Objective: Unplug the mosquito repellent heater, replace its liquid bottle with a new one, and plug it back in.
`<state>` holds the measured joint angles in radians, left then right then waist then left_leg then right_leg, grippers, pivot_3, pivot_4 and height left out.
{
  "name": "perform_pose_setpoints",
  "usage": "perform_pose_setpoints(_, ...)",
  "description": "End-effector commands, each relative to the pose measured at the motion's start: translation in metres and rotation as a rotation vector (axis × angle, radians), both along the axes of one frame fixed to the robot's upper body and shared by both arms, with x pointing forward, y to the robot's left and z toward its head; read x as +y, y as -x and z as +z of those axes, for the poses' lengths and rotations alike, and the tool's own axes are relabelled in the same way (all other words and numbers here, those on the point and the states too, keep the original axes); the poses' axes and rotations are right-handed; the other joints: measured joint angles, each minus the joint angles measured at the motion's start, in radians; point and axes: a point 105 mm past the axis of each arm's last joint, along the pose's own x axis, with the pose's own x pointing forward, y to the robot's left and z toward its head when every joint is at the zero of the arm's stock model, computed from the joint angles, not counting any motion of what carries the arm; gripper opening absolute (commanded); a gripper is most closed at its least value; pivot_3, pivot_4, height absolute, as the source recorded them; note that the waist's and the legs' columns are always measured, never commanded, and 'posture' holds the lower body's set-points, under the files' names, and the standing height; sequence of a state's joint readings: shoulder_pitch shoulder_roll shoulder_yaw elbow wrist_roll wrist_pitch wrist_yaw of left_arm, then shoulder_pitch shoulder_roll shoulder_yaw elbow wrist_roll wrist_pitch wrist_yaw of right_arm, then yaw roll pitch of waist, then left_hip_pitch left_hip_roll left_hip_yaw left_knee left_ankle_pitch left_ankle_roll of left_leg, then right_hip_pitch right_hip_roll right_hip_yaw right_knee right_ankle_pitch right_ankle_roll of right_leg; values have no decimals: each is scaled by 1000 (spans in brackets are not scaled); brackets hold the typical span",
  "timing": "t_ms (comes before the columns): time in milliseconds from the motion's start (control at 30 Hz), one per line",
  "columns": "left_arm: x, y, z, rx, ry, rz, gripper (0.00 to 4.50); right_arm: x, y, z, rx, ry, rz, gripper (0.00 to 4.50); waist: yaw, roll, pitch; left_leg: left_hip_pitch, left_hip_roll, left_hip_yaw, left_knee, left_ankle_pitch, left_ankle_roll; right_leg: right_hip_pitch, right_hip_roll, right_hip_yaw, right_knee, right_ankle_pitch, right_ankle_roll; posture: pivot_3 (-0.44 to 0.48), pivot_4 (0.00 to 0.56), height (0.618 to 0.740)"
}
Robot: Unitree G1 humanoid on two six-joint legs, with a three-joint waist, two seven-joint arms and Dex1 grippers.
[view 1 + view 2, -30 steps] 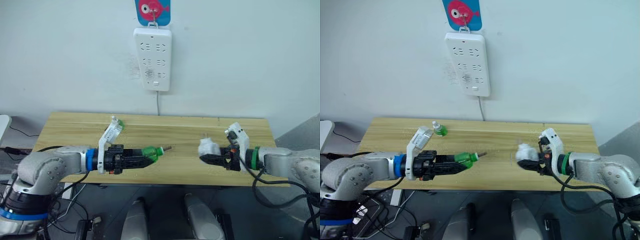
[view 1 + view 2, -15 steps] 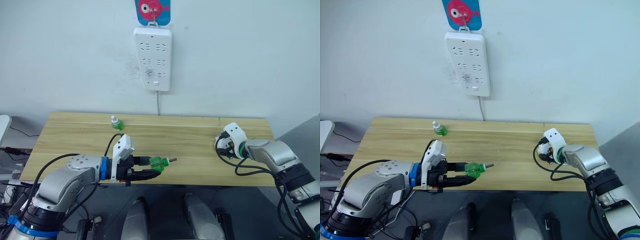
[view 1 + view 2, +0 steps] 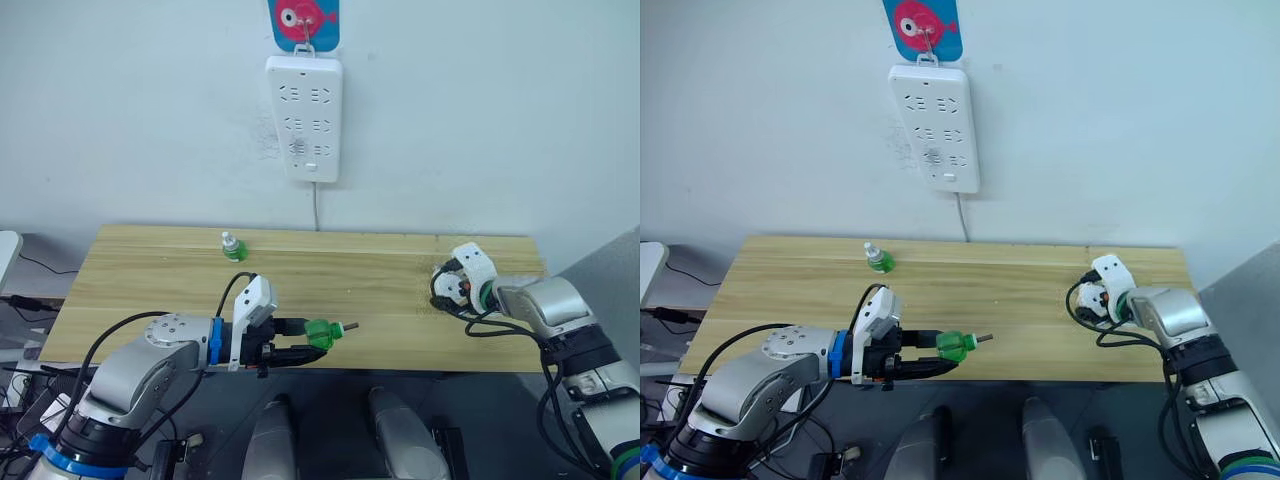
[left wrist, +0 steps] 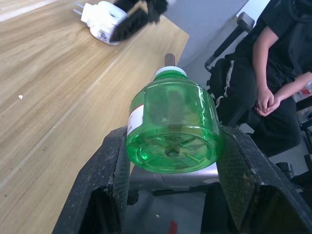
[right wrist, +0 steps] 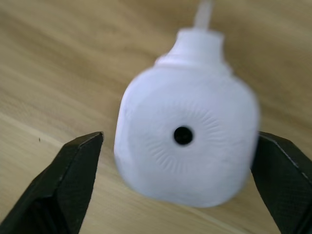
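White multi-socket power strip hangs on the far wall from a pink fish hook, cord dropping behind the wooden table. Person in black seated off to the right.

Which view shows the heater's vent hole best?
The right wrist view: the mosquito repellent heater faces the camera between the open right gripper. The left wrist view shows its prong end; the eye views barely show it.

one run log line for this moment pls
left gripper: shut on green bottle, wick out | right gripper: open around heater lying on table | spare bottle: far side | power strip: empty
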<state>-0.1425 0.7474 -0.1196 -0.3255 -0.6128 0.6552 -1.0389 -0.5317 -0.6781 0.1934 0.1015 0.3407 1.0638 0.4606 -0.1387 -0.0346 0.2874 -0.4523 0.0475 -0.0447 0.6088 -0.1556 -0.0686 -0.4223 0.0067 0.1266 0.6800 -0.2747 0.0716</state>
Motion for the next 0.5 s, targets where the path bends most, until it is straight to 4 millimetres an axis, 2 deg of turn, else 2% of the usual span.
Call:
perform_pose_setpoints(33,0,-1,5,-28,9,-11,2200,-3,11,25,-40,-28,2,4500,0,0,0,0,0,-1,0,0,0,0,0,0,0,0,0,-201,271,735)
perform_pose_setpoints(167,-2,-3,9,-47,40,-1,2200,-5,26,60,-126,-37,32,4500,-1,0,0,0,0,0,0,0,0,0,0,0,0,0,0,-213,272,735)
perform_pose_setpoints(233,-11,-13,22,-110,130,57,2200,21,40,89,-211,-205,147,4500,-1,1,0,0,0,0,0,0,0,0,0,0,0,0,0,-220,270,735)
perform_pose_setpoints(333,-23,-25,36,-182,226,131,2200,52,56,110,-331,-434,247,4500,-3,-2,-1,0,0,0,1,0,0,1,0,0,-1,0,0,-235,267,735)
perform_pose_setpoints(367,-28,-30,39,-200,254,155,2200,64,65,118,-376,-564,274,4500,-3,-2,-1,0,1,-1,1,0,0,2,1,0,0,1,1,-237,266,735)
perform_pose_setpoints(433,-35,-37,42,-230,292,202,2200,80,78,123,-393,-743,296,4500,-3,-2,-2,0,1,-3,1,0,0,2,2,-2,0,1,1,-244,263,735)
perform_pose_setpoints(500,-41,-44,46,-264,324,250,2200,96,83,117,-345,-885,263,4500,-5,-2,-2,0,1,-3,1,0,0,2,2,-1,0,1,1,-250,260,735)
